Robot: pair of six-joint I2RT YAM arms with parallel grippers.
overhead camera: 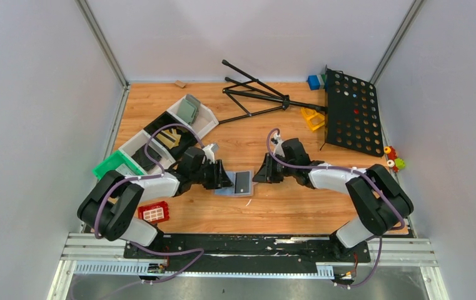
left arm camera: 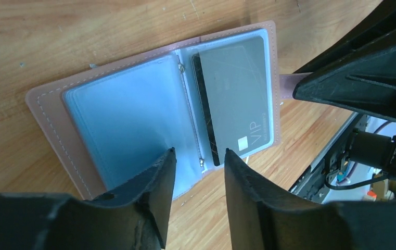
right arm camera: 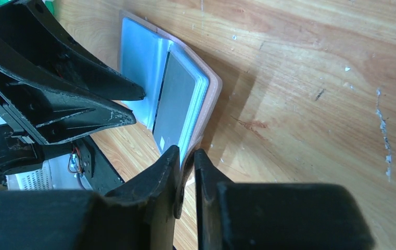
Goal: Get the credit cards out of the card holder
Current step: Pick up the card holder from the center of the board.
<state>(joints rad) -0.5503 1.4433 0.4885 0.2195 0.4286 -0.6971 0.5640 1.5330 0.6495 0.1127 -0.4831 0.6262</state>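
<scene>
Here my right hand (right arm camera: 186, 156) pinches the edge of the open card holder (left arm camera: 123, 114). My left hand (left arm camera: 200, 153) hangs spread over its spine, a credit card (left arm camera: 234, 94) sleeved beyond.

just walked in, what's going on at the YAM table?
The holder lies open on the table between the two arms. The right fingers pinch its tan edge, apparently to steady it. The left fingers hover apart over the spine, near the bottom edge of a dark card that sits in the right-hand sleeve. The left fingers hold nothing, and no card is out yet.
</scene>
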